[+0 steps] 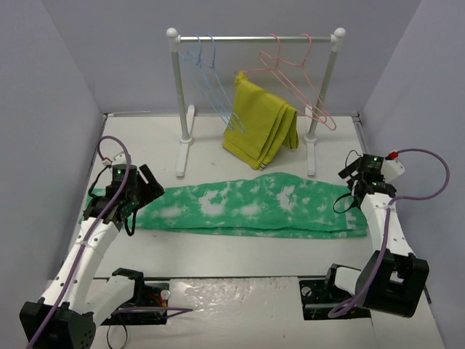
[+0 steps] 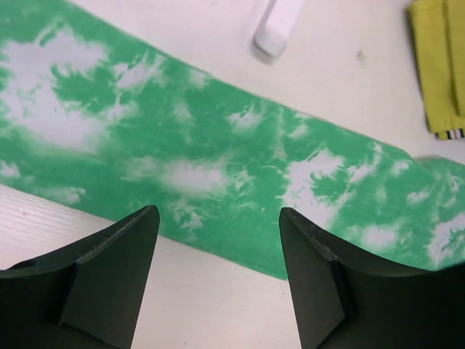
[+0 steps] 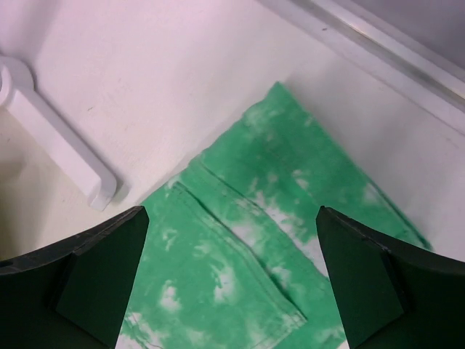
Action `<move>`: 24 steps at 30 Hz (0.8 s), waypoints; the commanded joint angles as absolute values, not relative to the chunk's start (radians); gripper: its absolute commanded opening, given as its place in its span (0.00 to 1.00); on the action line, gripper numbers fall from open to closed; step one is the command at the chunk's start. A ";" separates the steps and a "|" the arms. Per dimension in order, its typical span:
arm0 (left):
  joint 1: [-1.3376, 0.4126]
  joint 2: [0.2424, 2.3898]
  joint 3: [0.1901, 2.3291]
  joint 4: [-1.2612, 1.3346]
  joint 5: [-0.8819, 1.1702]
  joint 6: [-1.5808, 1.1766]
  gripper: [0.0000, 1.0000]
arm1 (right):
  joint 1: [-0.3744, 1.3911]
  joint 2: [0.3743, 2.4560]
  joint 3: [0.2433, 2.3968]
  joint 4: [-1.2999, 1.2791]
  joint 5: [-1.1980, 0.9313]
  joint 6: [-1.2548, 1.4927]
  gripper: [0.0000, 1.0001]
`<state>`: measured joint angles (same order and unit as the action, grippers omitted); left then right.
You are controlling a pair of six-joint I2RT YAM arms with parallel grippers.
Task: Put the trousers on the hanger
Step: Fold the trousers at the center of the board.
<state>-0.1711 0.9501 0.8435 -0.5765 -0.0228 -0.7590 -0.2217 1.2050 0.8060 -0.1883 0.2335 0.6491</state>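
The trousers (image 1: 247,206), green with white blotches, lie flat and stretched left to right across the table. They also show in the left wrist view (image 2: 218,167) and the right wrist view (image 3: 247,254). My left gripper (image 1: 142,190) is open and empty above their left end. My right gripper (image 1: 354,180) is open and empty above their right end, where a pocket seam shows. Two light-blue hangers (image 1: 211,80) hang on the left of the white rail (image 1: 254,38) at the back.
A mustard-yellow folded garment (image 1: 260,129) hangs from a pink hanger (image 1: 287,69) on the rail; another pink hanger hangs beside it. The rack's white feet (image 1: 184,156) stand just behind the trousers. Grey walls close in left, right and back.
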 commanded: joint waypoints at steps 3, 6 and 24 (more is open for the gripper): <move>-0.175 0.899 0.957 -0.712 0.113 -0.607 0.64 | -0.471 1.256 0.724 -0.332 0.186 0.659 1.00; -0.176 0.878 0.950 -0.722 0.162 -0.602 0.64 | -0.537 1.268 0.700 -0.340 0.156 0.657 1.00; -0.176 0.919 0.940 -0.732 0.216 -0.555 0.64 | -0.544 1.339 0.539 -0.203 0.018 0.682 0.98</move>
<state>-0.1711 0.9110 0.9192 -0.7536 0.2056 -0.5766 -0.5446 1.3071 0.5844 -0.2296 0.1170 0.6778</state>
